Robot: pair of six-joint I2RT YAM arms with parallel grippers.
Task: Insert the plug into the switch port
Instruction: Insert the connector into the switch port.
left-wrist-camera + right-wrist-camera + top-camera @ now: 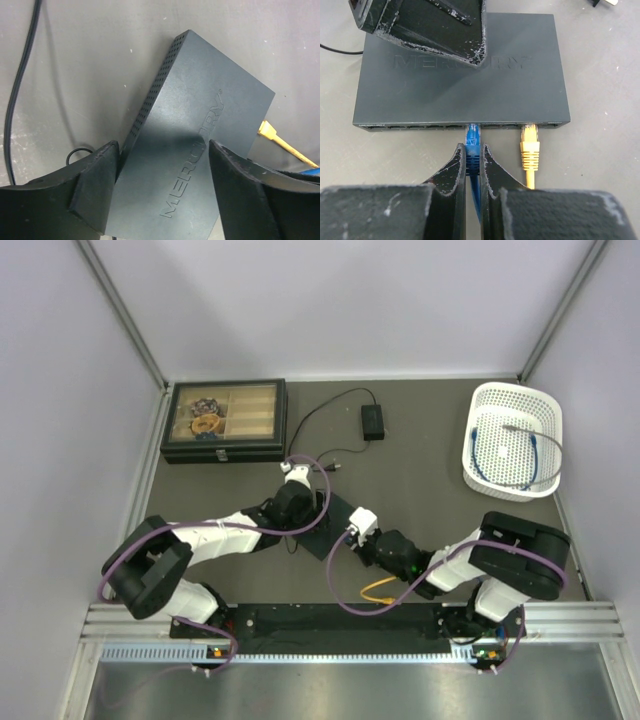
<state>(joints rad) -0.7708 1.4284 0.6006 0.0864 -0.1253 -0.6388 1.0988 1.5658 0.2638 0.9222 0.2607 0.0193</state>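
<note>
Right fingers (451, 172) are pinched tight on the blue plug (472, 150), holding it by its boot. The plug's nose is at a switch port (472, 128) near the middle of the row on the front edge of the dark grey switch (460, 85). In the right wrist view the clear tip looks to be inside the opening, but the depth is hard to judge from this angle. (A yellow plug (529, 142) sits in a port further right and looks seated.) My reading is that the blue plug is lined up and has entered, though it may not be clicked home. What is probably left is a last straight push into the port, then letting go. Left fingers (95, 185) stand wide astride the switch, one on each side, as if to brace it against that push. Whether they actually press on its sides I cannot tell. The switch lies flat on the bench (600, 150), between the two arms.
</note>
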